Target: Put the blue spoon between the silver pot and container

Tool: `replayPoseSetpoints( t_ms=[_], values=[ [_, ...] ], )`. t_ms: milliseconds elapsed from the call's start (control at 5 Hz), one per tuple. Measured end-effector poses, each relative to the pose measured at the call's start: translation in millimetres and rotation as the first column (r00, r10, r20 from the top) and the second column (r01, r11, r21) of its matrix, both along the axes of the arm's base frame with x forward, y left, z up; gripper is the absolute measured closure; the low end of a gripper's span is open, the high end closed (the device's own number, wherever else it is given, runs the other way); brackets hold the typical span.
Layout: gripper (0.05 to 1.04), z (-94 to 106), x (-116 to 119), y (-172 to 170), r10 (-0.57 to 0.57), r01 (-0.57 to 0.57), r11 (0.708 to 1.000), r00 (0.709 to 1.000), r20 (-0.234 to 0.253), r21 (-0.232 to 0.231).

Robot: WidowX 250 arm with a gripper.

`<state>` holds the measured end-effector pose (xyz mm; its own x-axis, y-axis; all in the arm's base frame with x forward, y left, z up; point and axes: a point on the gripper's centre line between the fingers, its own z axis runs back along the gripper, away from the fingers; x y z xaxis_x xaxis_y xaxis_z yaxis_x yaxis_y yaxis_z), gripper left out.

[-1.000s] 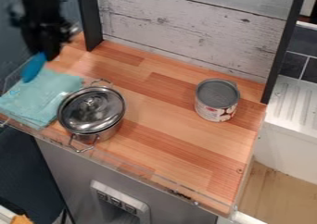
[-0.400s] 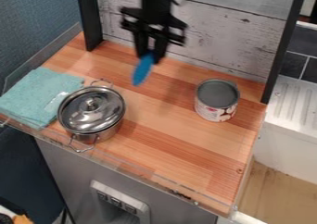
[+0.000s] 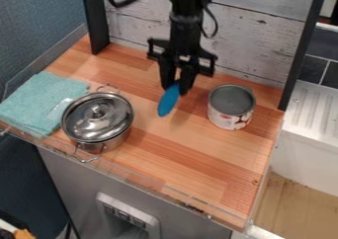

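Note:
My black gripper [image 3: 176, 87] hangs over the wooden counter between the pot and the can, nearer the can. It is shut on the blue spoon [image 3: 169, 100], whose blue end points down and slightly left, seemingly above the wood. The silver pot [image 3: 99, 120], with its lid on, stands at the counter's left front. To the right of the spoon stands the container, a can with a grey top [image 3: 231, 106] and a printed label.
A folded teal cloth [image 3: 41, 102] lies left of the pot and close to it. Black posts and a whitewashed wood wall [image 3: 244, 40] bound the counter's back. A low clear rim [image 3: 158, 186] runs along its front. A white sink [image 3: 310, 109] is at the right.
From the upper left, the gripper has travelled right with the blue spoon in it, then further right and lower. The pot, can and cloth have stayed put.

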<state>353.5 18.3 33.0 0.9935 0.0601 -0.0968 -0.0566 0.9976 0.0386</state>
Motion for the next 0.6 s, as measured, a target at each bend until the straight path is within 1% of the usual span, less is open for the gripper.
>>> replayPoseSetpoints(
  t_ms=[200,400,600],
  values=[
    [0.727,-9.2,-0.5,-5.6,-0.053,0.053,0.999,0.998,-0.014,0.005],
    [0.675,-18.1,-2.9,-6.6,-0.069,0.069,0.998,0.997,-0.028,-0.001],
    [0.367,-18.4,-3.5,-6.6,-0.087,0.087,0.996,0.996,-0.031,-0.003]
  ],
)
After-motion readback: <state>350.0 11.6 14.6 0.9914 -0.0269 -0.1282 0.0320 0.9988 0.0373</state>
